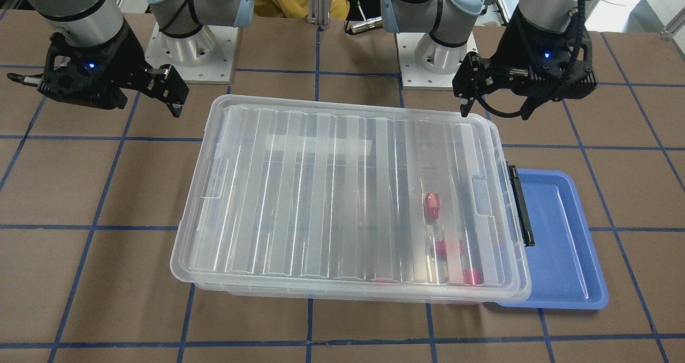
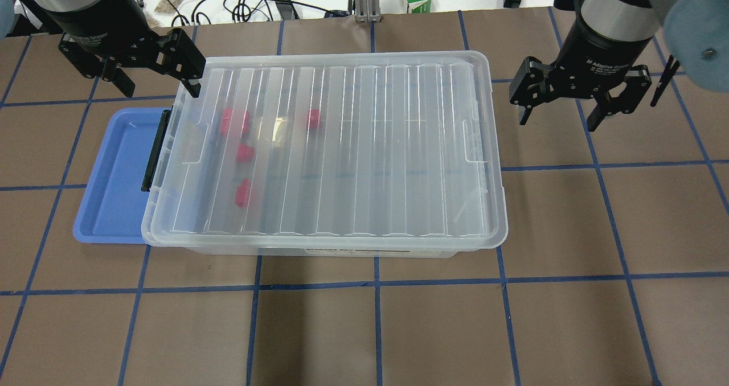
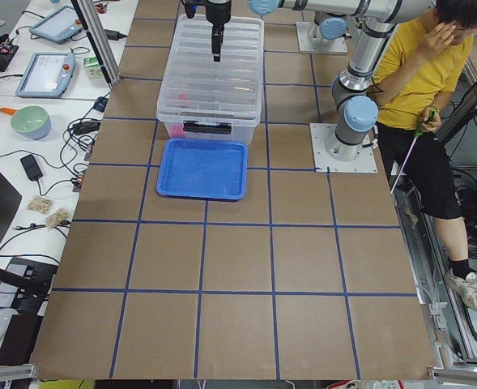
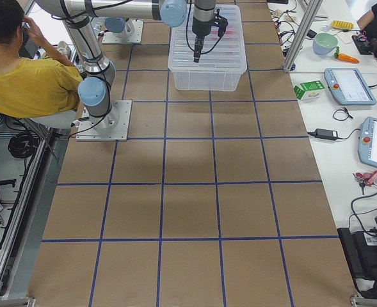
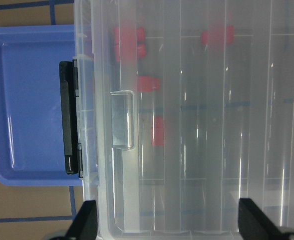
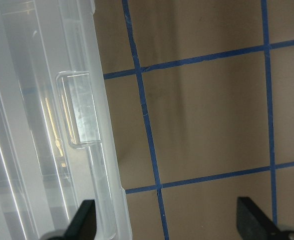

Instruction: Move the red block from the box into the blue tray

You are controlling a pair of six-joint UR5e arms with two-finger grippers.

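Observation:
The box [image 2: 342,147] is a clear bin with its ribbed lid shut and a black latch [image 2: 155,150] on its short end. Several red blocks [image 2: 245,152] lie inside near that end and also show in the front view [image 1: 432,203] and the left wrist view [image 5: 147,84]. The blue tray [image 2: 111,175] is empty and lies partly under the box's latch end. My left gripper [image 2: 156,81] is open and empty, above the box's far latch-end corner. My right gripper [image 2: 561,115] is open and empty, over the table beyond the box's other end.
The two robot bases [image 1: 192,47] stand behind the box. A person in yellow [image 3: 416,73] sits by the robot. Tablets, a bowl and cables [image 3: 44,73] lie on the white bench along the table's far side. Blue tape lines grid the brown table.

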